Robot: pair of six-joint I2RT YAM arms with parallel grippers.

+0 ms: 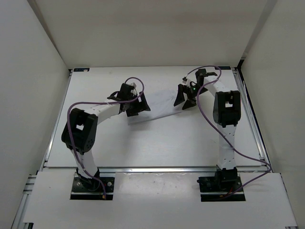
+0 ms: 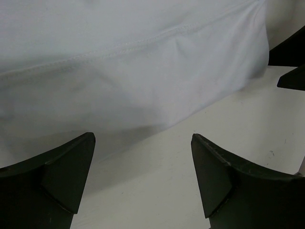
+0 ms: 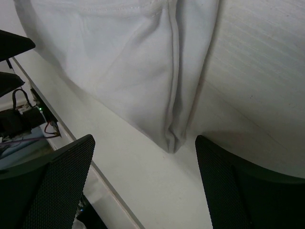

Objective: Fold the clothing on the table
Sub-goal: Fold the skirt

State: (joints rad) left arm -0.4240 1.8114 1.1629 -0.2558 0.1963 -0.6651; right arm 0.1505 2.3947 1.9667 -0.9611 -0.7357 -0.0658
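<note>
Clothing point(image 2: 133, 62): thin white cloth, matt, hem stitched. Bench point(image 1: 157, 143) looked smooth, matt white; edge rails point(image 1: 257, 136) were silver metal. Right end effector point(image 3: 144, 139) fingers point(image 3: 57, 191) showed black, finely dimpled faces.

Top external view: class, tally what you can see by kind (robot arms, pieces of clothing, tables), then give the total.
robot arms: 2 (left arm, right arm)
clothing: 1
table: 1
Total: 4

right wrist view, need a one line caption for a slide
Open right gripper poised above a seamed corner of the clothing lying on the table, nothing held.
</note>
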